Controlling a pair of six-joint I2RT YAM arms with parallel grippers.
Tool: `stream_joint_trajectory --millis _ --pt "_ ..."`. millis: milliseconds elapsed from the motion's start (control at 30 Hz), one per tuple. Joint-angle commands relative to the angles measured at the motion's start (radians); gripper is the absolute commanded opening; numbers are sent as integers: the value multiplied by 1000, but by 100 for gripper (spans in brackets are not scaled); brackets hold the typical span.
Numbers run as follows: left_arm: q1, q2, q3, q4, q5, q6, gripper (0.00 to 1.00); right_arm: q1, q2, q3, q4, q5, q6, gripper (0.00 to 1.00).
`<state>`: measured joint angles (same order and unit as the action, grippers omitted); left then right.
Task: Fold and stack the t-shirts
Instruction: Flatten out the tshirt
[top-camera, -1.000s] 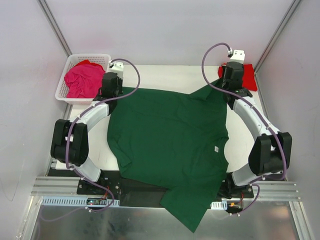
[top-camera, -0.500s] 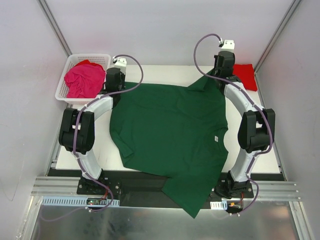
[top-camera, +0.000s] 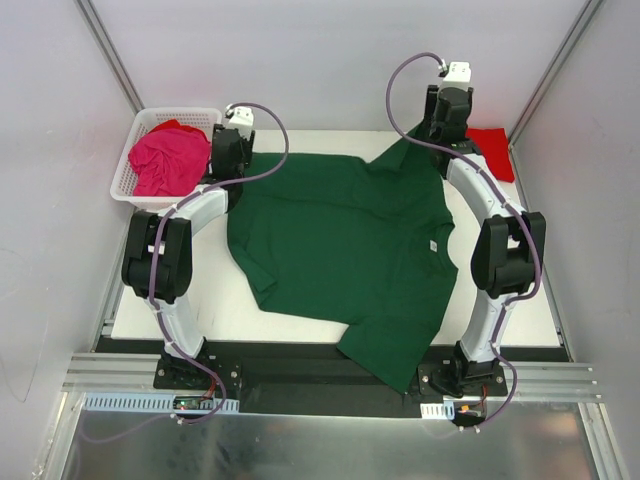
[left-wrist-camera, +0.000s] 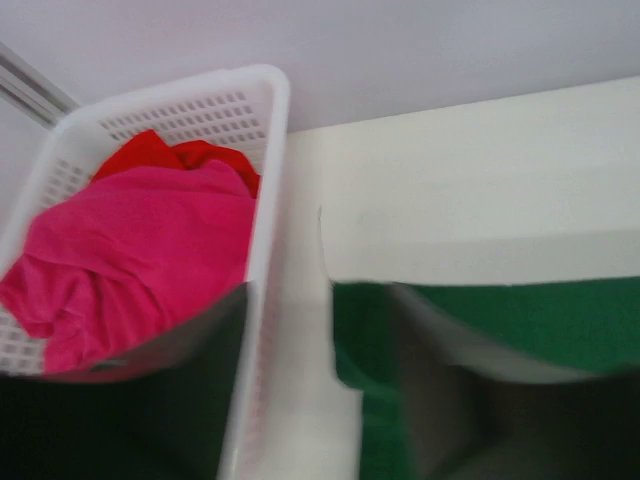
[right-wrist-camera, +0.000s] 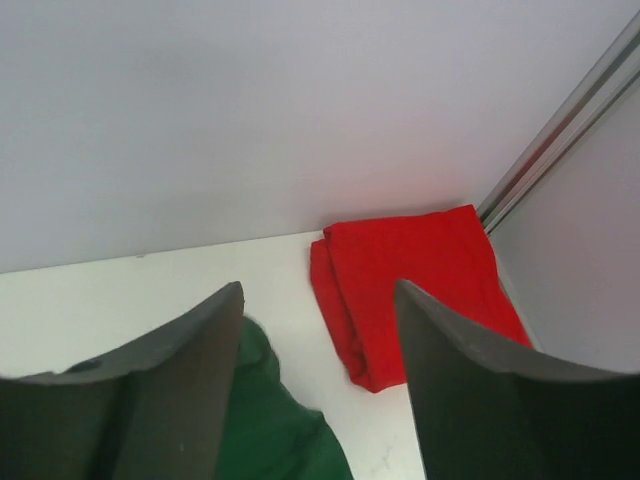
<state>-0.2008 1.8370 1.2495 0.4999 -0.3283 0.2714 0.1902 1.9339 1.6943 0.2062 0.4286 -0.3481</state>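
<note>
Green shirt (top-camera: 345, 240) lies spread on the table (top-camera: 225, 315), left gripper (left-wrist-camera: 315, 300) and right gripper (right-wrist-camera: 318, 295) at its far corners, jaws apart.

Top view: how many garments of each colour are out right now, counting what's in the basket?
Dark green: 1, the green t-shirt, spread out.
Magenta pink: 1, the pink shirt on top in the basket.
Red: 2, the folded red shirt at the far right corner, and red cloth partly hidden behind the pink one in the basket.
Total: 4.
</note>
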Motion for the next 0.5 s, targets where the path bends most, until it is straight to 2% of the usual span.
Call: stream_joint_trajectory --millis 0,33,67,100,333,400,467 --pt "15 -4 41 97 -110 34 99 -8 -10 30 71 6 -14 78" --pt "15 -5 41 107 -124 40 99 -8 -13 18 73 15 -14 93" --pt "17 -7 39 112 -142 45 99 -8 -24 12 73 18 -15 99" --pt "18 -18 36 114 -150 48 99 -8 -30 -1 73 19 -18 96" --pt "18 -131 -25 97 -164 37 99 -8 -157 -143 88 35 18 96" --pt "18 -194 -42 19 -135 8 99 -6 -205 -206 55 44 58 96" --pt "18 -257 -56 -61 -109 -50 99 -6 -268 -231 -49 45 130 96"
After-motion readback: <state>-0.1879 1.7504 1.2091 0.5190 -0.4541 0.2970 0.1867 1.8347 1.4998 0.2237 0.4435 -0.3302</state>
